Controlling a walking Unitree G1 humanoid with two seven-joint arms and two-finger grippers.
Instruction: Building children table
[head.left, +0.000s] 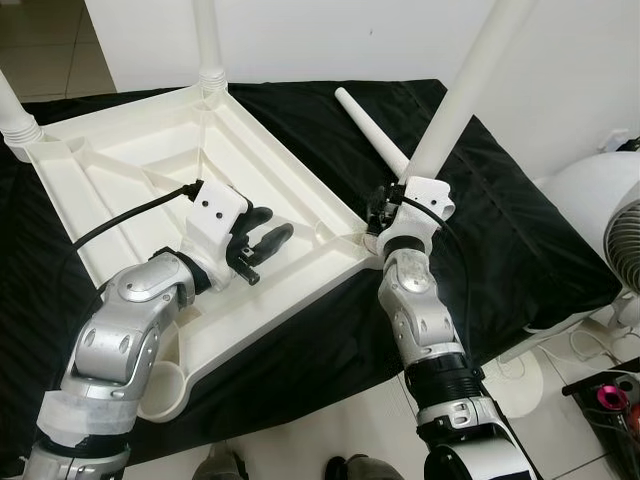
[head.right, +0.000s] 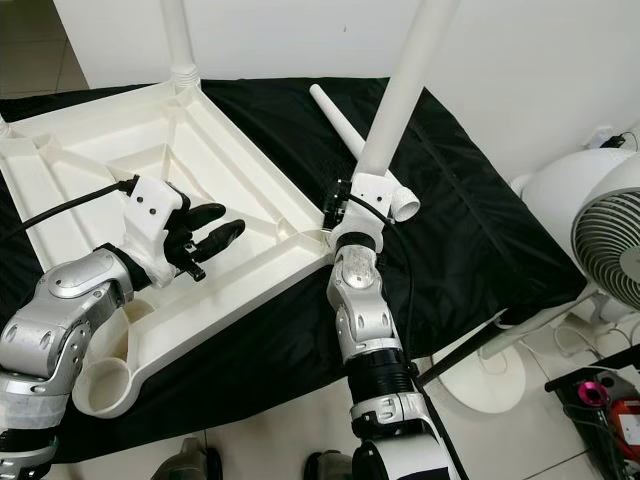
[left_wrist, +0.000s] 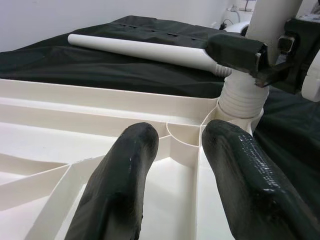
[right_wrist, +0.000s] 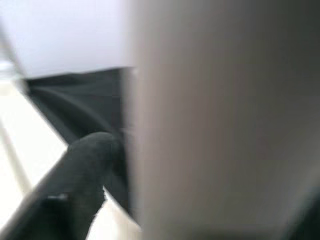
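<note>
Left eye view: upturned white ribbed tabletop (head.left: 150, 170)

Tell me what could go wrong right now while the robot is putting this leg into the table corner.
The right gripper holds the tilted leg low, near the corner socket; its threads could cross or the long top could lever loose. The open left gripper only hovers over the tabletop, so it might slide on the black cloth. The spare leg could roll away.

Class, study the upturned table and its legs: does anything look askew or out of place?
Yes. The table leg held in the right claw leans at the tabletop's corner socket, while the far corner's leg stands upright. A spare leg lies loose on the black cloth.
</note>
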